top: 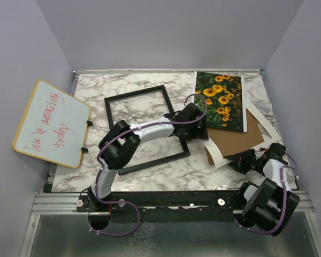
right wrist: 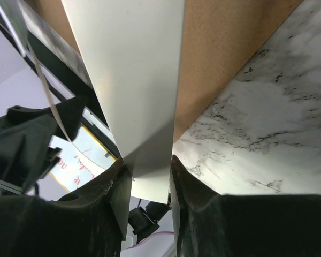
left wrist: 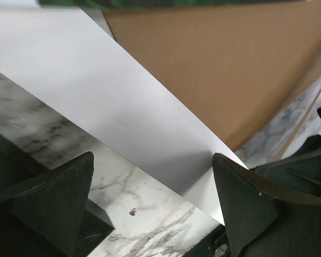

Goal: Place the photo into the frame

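left end effector [left wrist: 152, 160] spread, white mat just ahead.

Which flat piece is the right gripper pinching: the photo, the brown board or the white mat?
The white mat: only its pale strip is clamped in the right gripper.

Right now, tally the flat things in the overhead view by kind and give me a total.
Photo: 1
Black frame: 1
White mat: 1
Brown backing board: 1
Whiteboard: 1
Total: 5
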